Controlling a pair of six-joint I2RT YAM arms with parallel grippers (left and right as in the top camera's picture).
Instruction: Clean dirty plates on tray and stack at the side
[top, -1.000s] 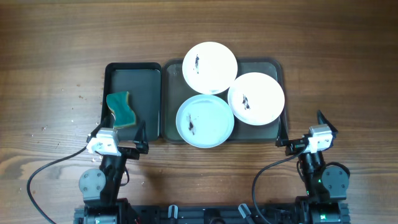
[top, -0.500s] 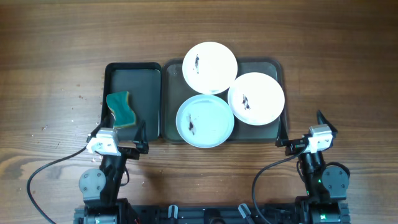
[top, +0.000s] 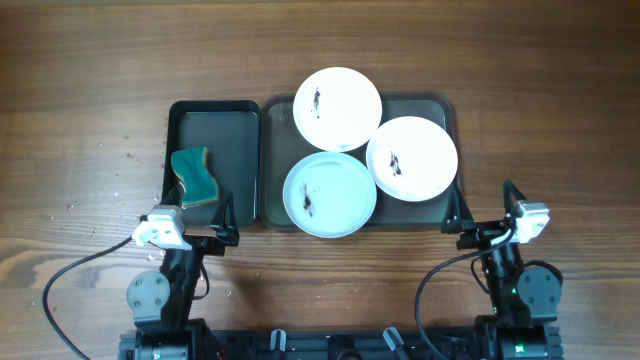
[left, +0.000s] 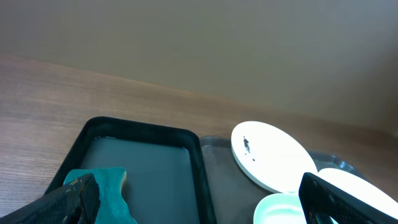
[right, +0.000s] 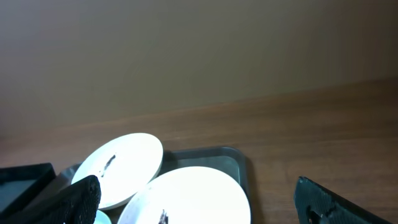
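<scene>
Three round white plates lie on the dark-grey tray (top: 441, 104), each with a dark smudge: one at the back (top: 337, 108), one on the right (top: 412, 158), and a faintly bluish one in front (top: 329, 194). My left gripper (top: 190, 215) hovers open at the near edge of the small black tray, over the sponge's near end. My right gripper (top: 483, 200) stands open at the grey tray's near right corner, beside the right plate. In the left wrist view, the open left gripper (left: 202, 205) frames the back plate (left: 267, 155). In the right wrist view, the right plate (right: 193, 193) lies between the open right gripper (right: 199, 208).
A smaller black tray (top: 215, 115) adjoins the grey tray on the left and holds a teal sponge (top: 195, 177), which also shows in the left wrist view (left: 102, 186). Bare wooden table (top: 80, 120) surrounds both trays. Cables trail from both arm bases at the front edge.
The right wrist has turned slightly, its camera head shifting right. The left wrist has edged a little left. Plates and sponge have not moved.
</scene>
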